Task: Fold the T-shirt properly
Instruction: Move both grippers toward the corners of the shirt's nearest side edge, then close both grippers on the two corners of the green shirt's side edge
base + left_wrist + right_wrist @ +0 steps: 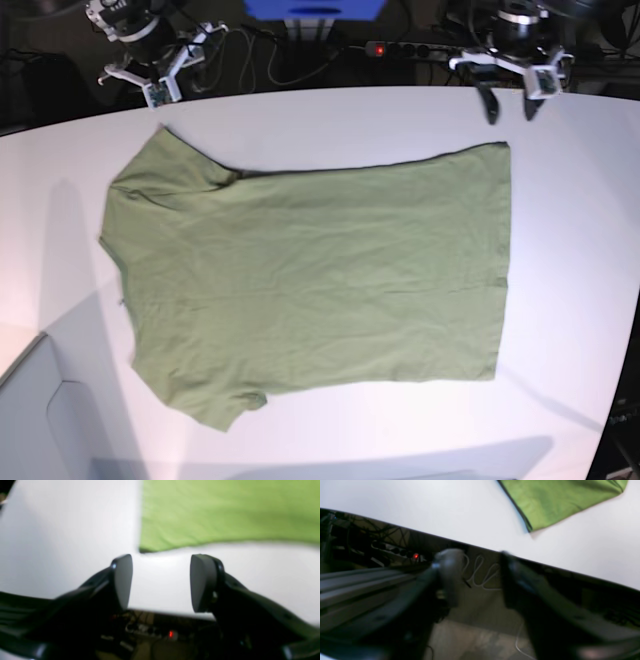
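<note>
Base view: left claw and right claw partly open, empty, off the T-shirt.

Each arm ends in black fingers with flat, rounded grey pads; wrist housings are white and black.

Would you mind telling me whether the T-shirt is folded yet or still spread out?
Spread out. The T-shirt lies flat on the table, both sleeves out, no fold visible.

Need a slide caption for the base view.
Green T-shirt spread flat on white table; left gripper open, both arms moving at far edge.
</note>
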Controlling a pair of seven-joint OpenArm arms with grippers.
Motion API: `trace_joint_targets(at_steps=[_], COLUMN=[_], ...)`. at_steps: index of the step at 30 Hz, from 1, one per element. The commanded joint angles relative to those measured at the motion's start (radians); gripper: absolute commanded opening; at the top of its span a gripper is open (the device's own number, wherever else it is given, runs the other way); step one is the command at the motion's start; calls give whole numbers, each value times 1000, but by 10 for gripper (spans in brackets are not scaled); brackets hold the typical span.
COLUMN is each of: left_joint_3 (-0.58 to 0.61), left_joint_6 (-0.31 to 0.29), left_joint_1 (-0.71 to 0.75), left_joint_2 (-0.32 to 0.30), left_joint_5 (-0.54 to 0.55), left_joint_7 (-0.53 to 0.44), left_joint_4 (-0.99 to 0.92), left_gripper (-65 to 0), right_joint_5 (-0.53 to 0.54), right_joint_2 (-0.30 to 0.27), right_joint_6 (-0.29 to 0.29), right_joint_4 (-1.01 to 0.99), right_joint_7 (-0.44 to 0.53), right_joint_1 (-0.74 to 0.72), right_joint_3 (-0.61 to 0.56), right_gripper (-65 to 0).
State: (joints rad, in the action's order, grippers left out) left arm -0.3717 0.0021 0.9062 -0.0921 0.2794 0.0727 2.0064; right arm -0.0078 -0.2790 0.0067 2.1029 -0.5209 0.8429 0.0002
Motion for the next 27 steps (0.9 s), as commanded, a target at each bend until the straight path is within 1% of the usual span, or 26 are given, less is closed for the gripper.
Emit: trace_joint_targets(at_steps=[1, 2, 4, 7, 10, 12, 16, 18, 22, 27], left_joint_3=[-17, -40, -86, -141, -184, -194, -192, -186, -160, -158], left_joint_6=[0, -1, -3, -3, -3, -3, -3, -4, -4, -4], left_joint_1=[-11, -45, -114, -206, -278, -310, -359, -381, -410, -436], left_joint_2=[-2, -2, -2, -2, -2, -2, -4, -22, -31, -30], left_joint_5=[17, 42, 91, 168, 206, 203, 202, 209, 208, 211], left_joint_7=[28, 80, 184, 315, 395, 416, 419, 419, 414, 419], left_joint_4=[4, -3, -12, -52, -94, -124, -215, -250, -296, -336], left_gripper=[-300, -300, -300, -300, -300, -300, -300, -300, -300, -300], right_joint_5=[-1, -1, -1, 1, -1, -1, -1, -1, -1, -1], right_joint_2=[-4, -4, -3, 5, 17, 17, 17, 17, 17, 17], right_joint_6=[40, 59, 68, 68, 69, 69, 71, 71, 71, 71], right_joint_4=[17, 17, 17, 15, 14, 14, 14, 14, 14, 14], right_joint_7=[9, -5, -18, -20, -26, -26, -26, -26, -26, -26], right_joint_1=[-6, -15, -26, -32, -46, -47, -47, -49, -49, -47], right_joint_3=[4, 4, 4, 4, 4, 4, 4, 4, 4, 4], right_gripper=[-351, -327, -299, -296, -296, -296, -296, -296, -296, -296])
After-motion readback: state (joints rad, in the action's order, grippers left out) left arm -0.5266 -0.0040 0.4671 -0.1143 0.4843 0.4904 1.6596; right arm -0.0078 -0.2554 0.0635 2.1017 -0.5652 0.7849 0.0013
